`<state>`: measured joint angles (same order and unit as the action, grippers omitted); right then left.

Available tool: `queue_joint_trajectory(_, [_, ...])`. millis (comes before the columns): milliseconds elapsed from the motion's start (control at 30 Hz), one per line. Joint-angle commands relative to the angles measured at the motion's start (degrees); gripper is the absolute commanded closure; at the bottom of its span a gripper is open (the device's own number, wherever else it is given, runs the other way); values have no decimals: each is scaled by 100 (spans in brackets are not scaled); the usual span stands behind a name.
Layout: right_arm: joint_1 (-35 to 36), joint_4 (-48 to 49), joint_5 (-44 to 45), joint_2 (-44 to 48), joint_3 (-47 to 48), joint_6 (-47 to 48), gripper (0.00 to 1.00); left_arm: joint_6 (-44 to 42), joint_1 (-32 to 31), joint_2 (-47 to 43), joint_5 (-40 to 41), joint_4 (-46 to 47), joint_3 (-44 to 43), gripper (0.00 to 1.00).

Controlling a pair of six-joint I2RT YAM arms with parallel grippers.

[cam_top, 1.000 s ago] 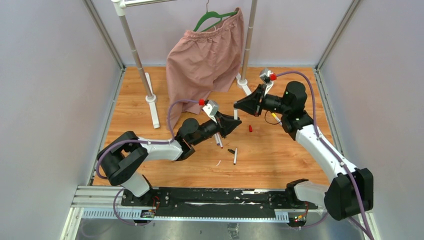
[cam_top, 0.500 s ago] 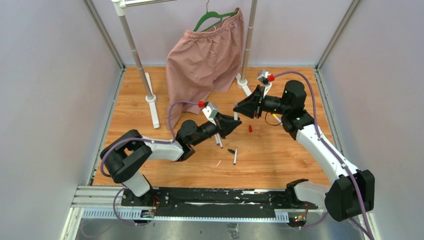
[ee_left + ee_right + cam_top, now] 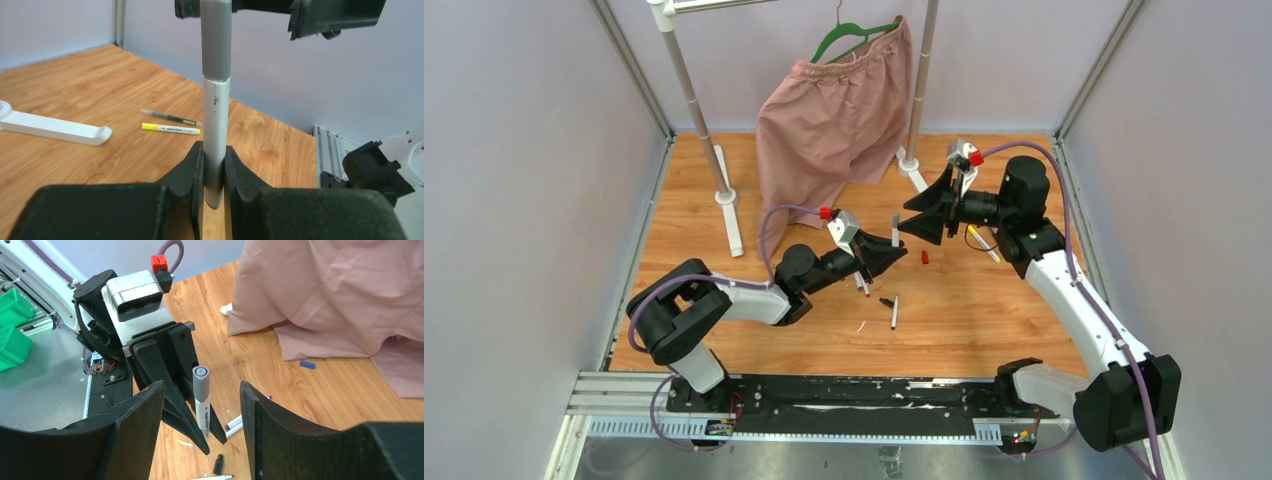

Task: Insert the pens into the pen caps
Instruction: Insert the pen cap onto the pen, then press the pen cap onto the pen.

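Observation:
My left gripper [image 3: 214, 175] is shut on the lower end of a white pen [image 3: 216, 120], which stands upright with a grey pen cap [image 3: 216, 40] on its top. From overhead this pen [image 3: 894, 228] rises from the left gripper [image 3: 886, 255] at mid table. My right gripper [image 3: 919, 215] is open just to the right of the cap. In the right wrist view its fingers [image 3: 145, 410] stand wide on either side of the capped pen [image 3: 202, 407] without touching it.
On the wood lie a black cap [image 3: 887, 301], a white pen [image 3: 895, 312], a purple-tipped pen, a red-tipped pen, a red cap [image 3: 925, 257], a purple cap [image 3: 307, 364], a yellow pen [image 3: 170, 129] and a thin black pen [image 3: 170, 117]. Pink shorts [image 3: 834, 120] hang from a rack [image 3: 729, 200].
My right gripper has opened and drawn back to the right, leaving the grey cap on the pen. The left gripper has kept hold of the pen and barely moved.

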<state>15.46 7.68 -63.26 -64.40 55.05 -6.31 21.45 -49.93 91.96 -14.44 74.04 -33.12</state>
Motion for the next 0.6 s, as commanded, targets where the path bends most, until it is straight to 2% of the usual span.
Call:
queue_joint_trajectory(0, [-97,-345,-326,112,266,594,38,-30,-6,152,-345,341,63,100])
queue_joint_trajectory(367, [-71,-118,-493,-8,141,411,42,-62,-120,204,-519,313,-12,100])
queue_joint_trajectory(567, [-23,-204,-529,-124,169,408,50,-52,-122,192,-542,304,-20,100])
